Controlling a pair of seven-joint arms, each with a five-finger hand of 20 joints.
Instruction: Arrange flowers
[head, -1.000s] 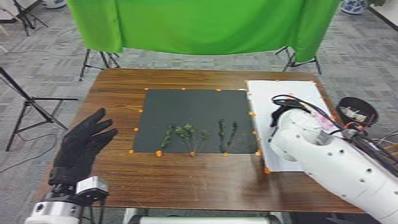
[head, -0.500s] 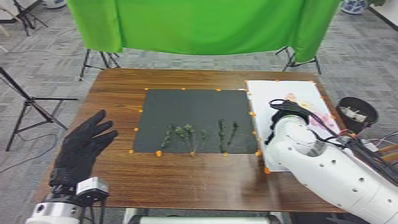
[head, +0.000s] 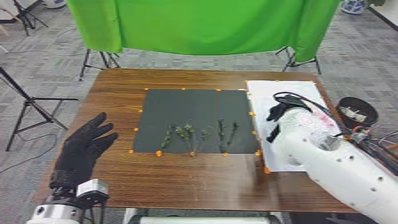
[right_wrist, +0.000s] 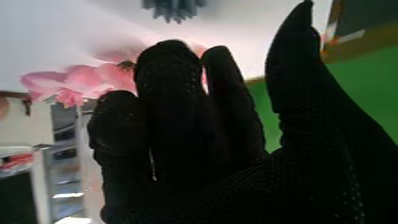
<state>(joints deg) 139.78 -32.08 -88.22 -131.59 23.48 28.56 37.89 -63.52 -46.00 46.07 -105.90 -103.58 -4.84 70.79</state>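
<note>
Taking the dark mat (head: 191, 107) as the landmark, the green sprigs (head: 187, 133) lie on its near half, apart from the far edge. A branching group stands left of the mat's middle, with a leafy sprig just beside it on the left; two slender ones lie side by side toward the mat's right edge. Their stem ends point toward the near edge.

The white sheet (head: 266, 97) runs along the right side of the mat. The pink flowers (right_wrist: 69, 84) are over to the right of the mat, on the sheet, partly covered by the right arm (head: 329, 157).

The right hand (head: 290, 104) is to the right of the mat, above the sheet. In the right wrist view, the right hand (right_wrist: 209, 155) has its fingers extended and its thumb well apart from them; the flowers are behind the fingers, and whether they touch cannot be told.

The left hand (head: 82, 146) is to the left of the mat, well apart from it, fingers straight and slightly spread, holding nothing.

The black bin (head: 343, 107) is right of the mat, past the sheet. The green cloth (head: 200, 27) hangs beyond the mat's far side.
</note>
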